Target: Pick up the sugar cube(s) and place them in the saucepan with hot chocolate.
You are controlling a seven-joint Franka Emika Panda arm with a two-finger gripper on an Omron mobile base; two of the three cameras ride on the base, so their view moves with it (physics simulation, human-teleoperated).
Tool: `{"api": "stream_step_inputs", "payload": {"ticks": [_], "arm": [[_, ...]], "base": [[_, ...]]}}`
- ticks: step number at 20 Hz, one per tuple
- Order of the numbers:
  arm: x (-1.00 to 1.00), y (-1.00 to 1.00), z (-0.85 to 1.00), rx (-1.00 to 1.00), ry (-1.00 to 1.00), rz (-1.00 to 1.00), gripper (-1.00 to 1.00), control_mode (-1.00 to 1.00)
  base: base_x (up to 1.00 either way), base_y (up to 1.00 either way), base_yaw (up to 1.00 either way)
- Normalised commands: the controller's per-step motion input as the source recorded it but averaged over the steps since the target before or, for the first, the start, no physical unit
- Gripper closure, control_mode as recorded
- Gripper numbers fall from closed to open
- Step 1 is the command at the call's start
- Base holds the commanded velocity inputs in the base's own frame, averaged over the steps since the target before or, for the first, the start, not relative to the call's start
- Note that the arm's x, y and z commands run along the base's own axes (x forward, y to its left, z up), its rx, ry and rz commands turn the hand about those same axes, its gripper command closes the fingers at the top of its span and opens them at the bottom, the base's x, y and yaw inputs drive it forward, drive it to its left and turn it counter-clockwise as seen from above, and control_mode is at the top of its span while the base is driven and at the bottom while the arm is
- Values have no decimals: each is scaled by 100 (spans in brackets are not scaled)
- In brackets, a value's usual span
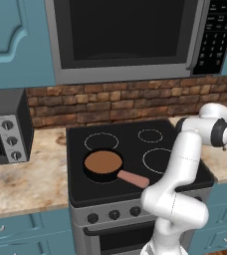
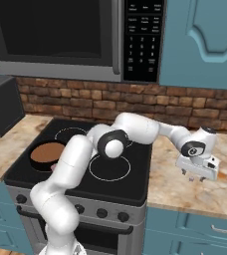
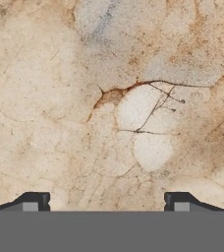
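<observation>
Two fingertips (image 3: 35, 201) wide apart, empty, over marbled counter (image 3: 109, 98).

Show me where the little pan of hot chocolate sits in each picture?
Left base view: pan on the stove's front left burner, left of centre, pink handle toward lower right.
Right base view: pan at left, partly behind the white arm.
Hand view: not in it; just countertop.
Shared landmark: the stove.
</observation>
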Motion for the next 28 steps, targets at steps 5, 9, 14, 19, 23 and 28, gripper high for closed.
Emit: {"api": "stream_step_inputs", "payload": {"ticks": [5, 9, 14, 19, 23, 28], "arm": [[-33, 0, -10, 0, 0, 0, -100, -100], [-26, 1, -7, 0, 0, 0, -100, -100], [-1, 7, -1, 0, 0, 0, -100, -100], [1, 10, 0, 0, 0, 0, -100, -100], [0, 11, -1, 0, 0, 0, -100, -100], [4, 13, 0, 0, 0, 0, -100, -100]], "base": [[0, 0, 0], [0, 0, 0], [0, 0, 0], [0, 0, 0], [0, 0, 0], [0, 0, 0]]}}
